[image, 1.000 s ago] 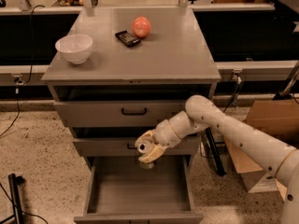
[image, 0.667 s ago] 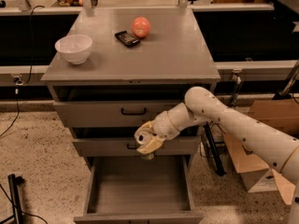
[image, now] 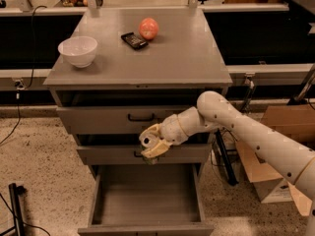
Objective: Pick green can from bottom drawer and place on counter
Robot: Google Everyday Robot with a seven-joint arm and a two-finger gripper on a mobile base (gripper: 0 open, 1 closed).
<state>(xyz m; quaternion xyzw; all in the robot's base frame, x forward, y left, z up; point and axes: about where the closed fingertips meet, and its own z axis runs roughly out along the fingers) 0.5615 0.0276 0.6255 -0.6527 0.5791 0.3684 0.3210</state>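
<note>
The bottom drawer [image: 147, 227] is pulled open below the cabinet, and its flat grey floor shows nothing on it. My gripper [image: 150, 144] hangs above it, in front of the middle drawer's face. It is shut on the green can [image: 147, 139], of which only a bit of the body shows below the pale fingers; the rest is hidden. The counter [image: 182, 55] lies higher up, above the two upper drawers. My arm reaches in from the right.
On the counter stand a white bowl [image: 78, 50] at the left, a black handset [image: 134, 40] and a red round fruit [image: 148, 28] near the back. A cardboard box [image: 278, 151] sits on the floor at the right. Cables lie at the lower left.
My gripper has risen a little and shifted left with the can in it, away from the open bottom drawer. Nothing on the counter has moved.
</note>
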